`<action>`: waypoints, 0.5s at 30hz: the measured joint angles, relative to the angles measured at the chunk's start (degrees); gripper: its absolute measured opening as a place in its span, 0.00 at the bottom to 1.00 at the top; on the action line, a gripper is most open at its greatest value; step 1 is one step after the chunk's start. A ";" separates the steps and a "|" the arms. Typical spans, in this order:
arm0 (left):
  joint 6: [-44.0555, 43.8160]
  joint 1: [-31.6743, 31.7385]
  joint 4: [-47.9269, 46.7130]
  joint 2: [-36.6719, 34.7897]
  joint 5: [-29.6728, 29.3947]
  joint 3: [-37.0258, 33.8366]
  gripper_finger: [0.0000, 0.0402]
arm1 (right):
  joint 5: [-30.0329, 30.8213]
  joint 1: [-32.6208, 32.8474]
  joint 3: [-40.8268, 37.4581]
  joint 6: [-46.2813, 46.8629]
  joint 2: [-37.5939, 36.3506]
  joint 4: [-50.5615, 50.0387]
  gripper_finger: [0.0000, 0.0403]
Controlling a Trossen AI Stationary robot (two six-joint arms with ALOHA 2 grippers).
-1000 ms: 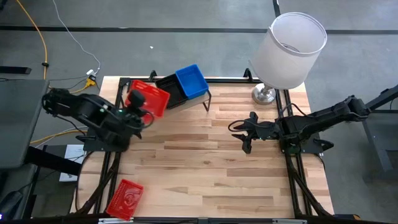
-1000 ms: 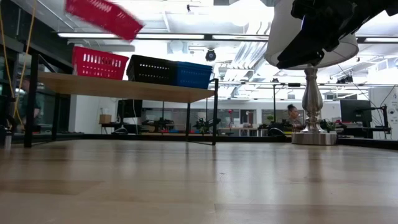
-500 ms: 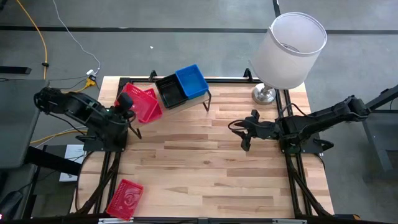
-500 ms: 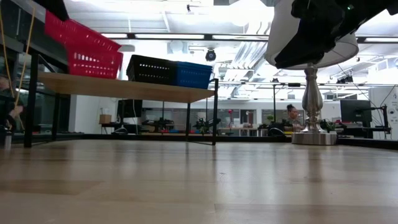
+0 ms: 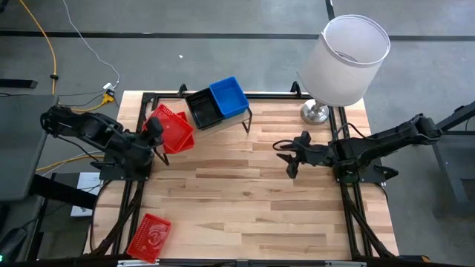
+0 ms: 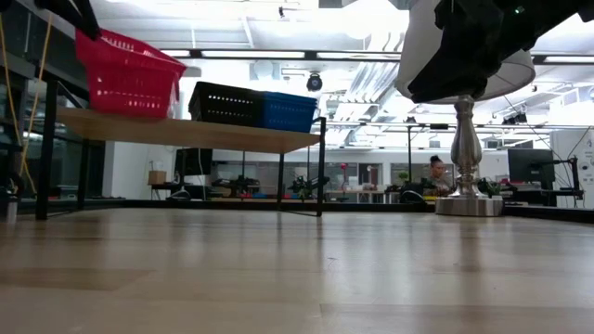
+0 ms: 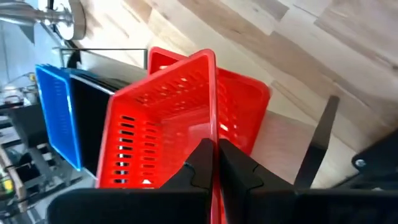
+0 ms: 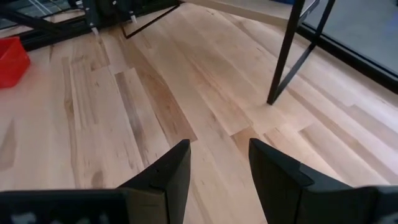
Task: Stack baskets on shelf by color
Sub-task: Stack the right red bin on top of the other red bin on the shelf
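The left hand [image 7: 214, 163] pinches a red basket [image 7: 168, 118] over another red one [image 5: 165, 116] on the shelf [image 6: 186, 132]. The right hand [image 8: 214, 163] hangs with fingers apart.

My left gripper [image 7: 216, 163] pinches the rim of a red basket [image 5: 170, 127], nested tilted in another red one at the shelf's [image 6: 186, 130] nine-o'clock end. Black basket [image 5: 202, 108] and blue basket [image 5: 228, 96] sit touching beside it. A third red basket [image 5: 149, 236] lies at the table's seven o'clock.
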 joint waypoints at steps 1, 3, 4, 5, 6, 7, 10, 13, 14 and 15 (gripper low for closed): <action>0.03 0.19 0.10 -0.02 0.64 -0.23 0.00 | 0.23 0.00 0.00 -0.02 0.00 0.00 0.37; 0.08 0.39 0.30 -0.27 1.60 -0.51 0.00 | 0.68 0.00 0.00 0.00 0.00 0.00 0.37; 0.36 0.38 0.69 -0.28 1.96 -0.51 0.00 | 0.88 0.00 0.00 0.01 0.00 0.00 0.37; 1.08 0.38 1.23 -0.20 2.12 -0.51 0.00 | 0.89 0.00 0.00 0.16 0.00 0.00 0.37; 2.11 0.38 2.08 -0.15 2.16 -0.51 0.00 | 0.91 0.00 0.00 0.45 0.00 0.00 0.37; 3.02 0.38 3.47 -0.13 2.24 -0.51 0.00 | 0.91 0.00 0.00 0.91 0.00 0.00 0.37; 4.88 0.38 7.90 -0.13 3.16 -0.53 0.01 | 0.93 0.00 0.00 1.32 0.00 0.00 0.37; 5.10 0.36 9.92 -0.24 3.09 -0.53 0.04 | 0.91 0.00 0.00 1.32 0.00 0.00 0.37; 5.05 0.36 10.02 -0.21 2.99 -0.53 0.05 | 0.92 0.00 0.00 1.32 0.00 0.00 0.37; 5.01 0.36 9.96 -0.17 2.99 -0.53 0.05 | 0.93 0.00 0.00 1.32 0.00 0.00 0.37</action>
